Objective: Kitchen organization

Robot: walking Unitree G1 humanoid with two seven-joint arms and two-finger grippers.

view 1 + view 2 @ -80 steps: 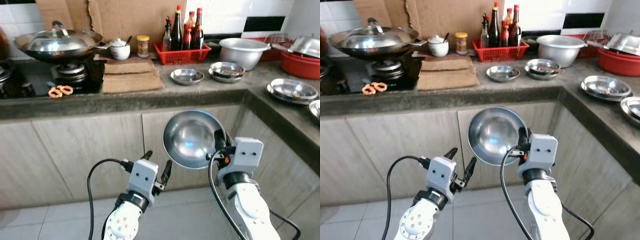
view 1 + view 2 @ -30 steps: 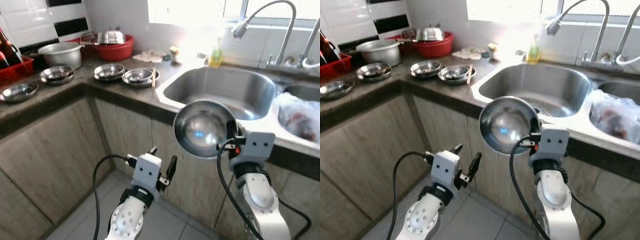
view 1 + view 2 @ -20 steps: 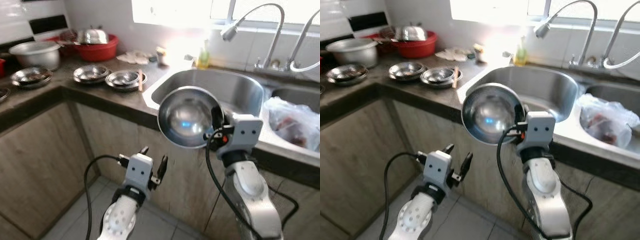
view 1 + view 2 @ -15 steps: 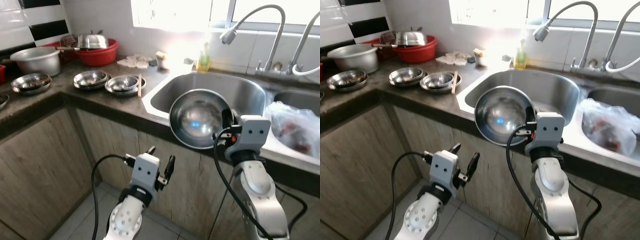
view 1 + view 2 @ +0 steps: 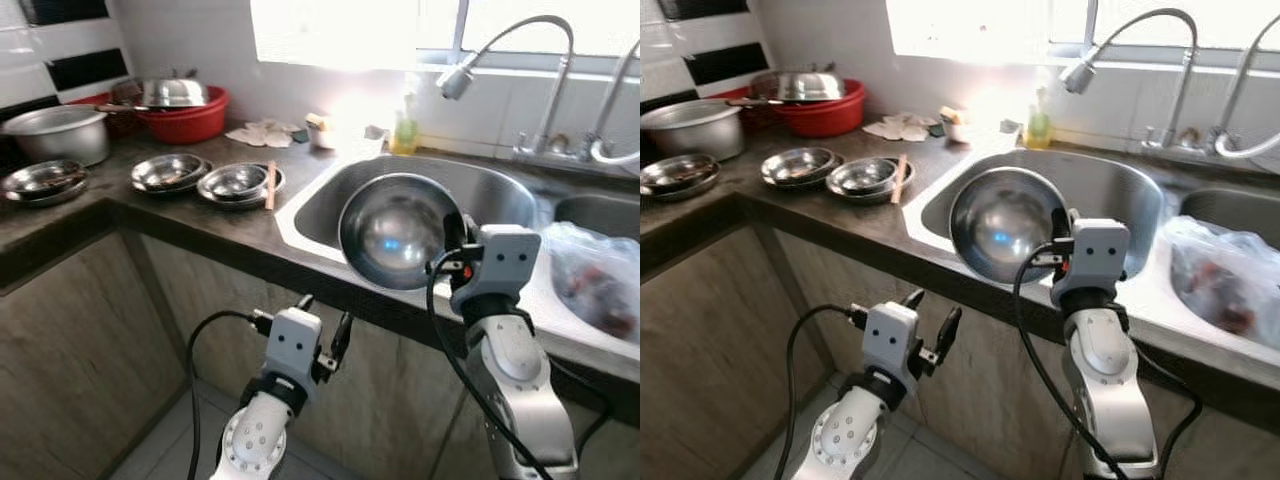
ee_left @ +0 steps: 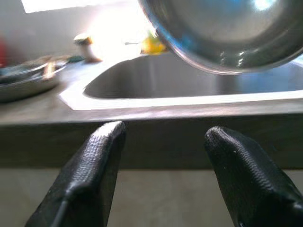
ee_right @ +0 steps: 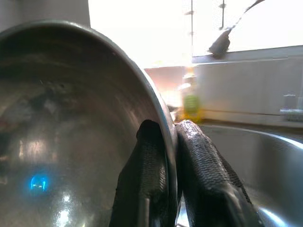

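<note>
The right gripper [image 5: 452, 243] clamps the rim of a steel bowl [image 5: 398, 231], held on edge before the sink [image 5: 500, 200], hollow facing the camera; left gripper [image 5: 320, 330] hangs low, fingers apart.

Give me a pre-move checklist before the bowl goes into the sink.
1. Grip: right gripper jaws pinch the steel bowl by its rim: ok.
2. Bowl position: held on edge in front of the sink basin, not yet over it: not ok.
3. Basin floor free: mostly hidden behind the bowl: cannot tell.
4. Faucet above the bowl's path: ok.
5. Left gripper low by the cabinet, jaws open, holding nothing: ok.
</note>
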